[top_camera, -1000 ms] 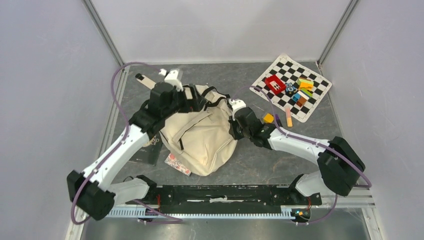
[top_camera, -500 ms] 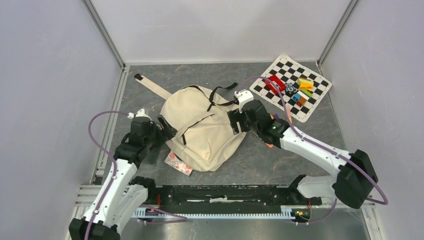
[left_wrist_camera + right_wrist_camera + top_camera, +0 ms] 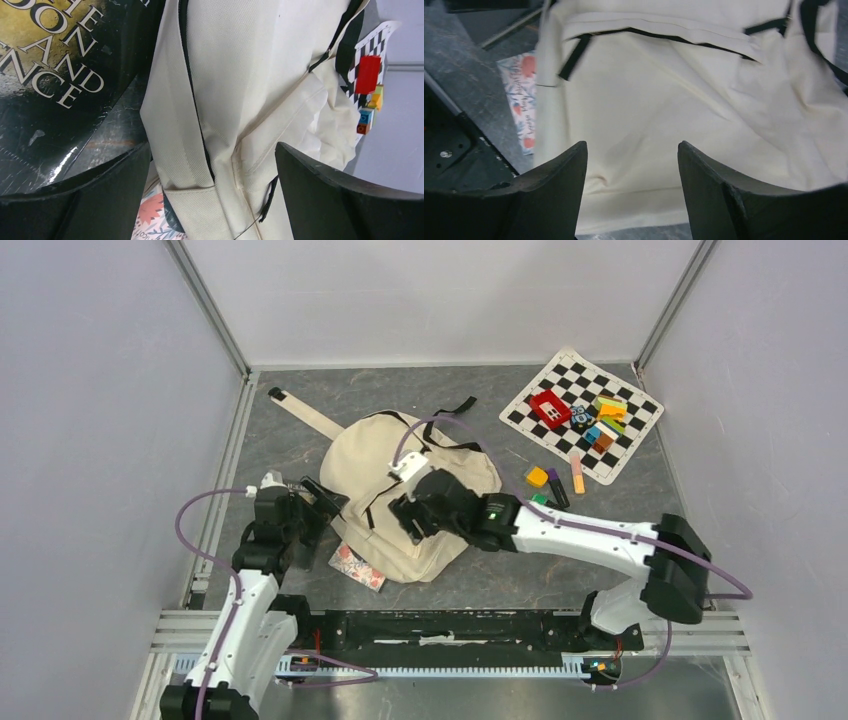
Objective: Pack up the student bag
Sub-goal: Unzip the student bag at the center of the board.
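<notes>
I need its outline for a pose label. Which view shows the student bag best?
Top external: the student bag shows nearly whole, only the right arm crossing it. Left wrist gives a side strip with a black zipper; right wrist, close-up front fabric and a zip.

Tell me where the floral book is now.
In the top view, the floral book lies left of centre, partly under the student bag's near edge, beside the left tool.

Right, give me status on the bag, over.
Left gripper open beside student bag. Right gripper open above it, empty. Floral book partly under bag; dark book alongside.
</notes>
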Motion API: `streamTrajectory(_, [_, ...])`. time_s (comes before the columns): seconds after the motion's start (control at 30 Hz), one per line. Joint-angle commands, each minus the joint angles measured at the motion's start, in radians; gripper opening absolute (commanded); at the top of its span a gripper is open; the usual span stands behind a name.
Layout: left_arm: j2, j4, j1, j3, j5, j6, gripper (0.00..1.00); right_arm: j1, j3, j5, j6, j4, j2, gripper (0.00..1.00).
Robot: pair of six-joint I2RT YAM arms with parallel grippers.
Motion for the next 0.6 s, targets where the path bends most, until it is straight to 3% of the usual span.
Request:
streamTrajectory(0.0, [0.014, 0.130, 0.007, -0.032, 0.015, -0.088, 0.96, 0.100, 0.144, 0.026, 0.026, 0.031, 0.119, 0.70])
streamTrajectory(0.13, [0.056, 0.154, 0.007, -0.051, 0.004, -0.087, 0.86, 0.158, 0.256, 0.067, 0.014, 0.023, 0.244, 0.67])
streamTrajectory(0.43, [0.140, 0.248, 0.008, -0.078, 0.015, -0.063, 0.81, 0.166, 0.505, 0.214, -0.033, -0.115, 0.490, 0.59])
streamTrajectory(0.57, [0.170, 0.258, 0.007, -0.075, 0.013, -0.033, 0.70, 0.166, 0.560, 0.285, -0.042, -0.152, 0.548, 0.53])
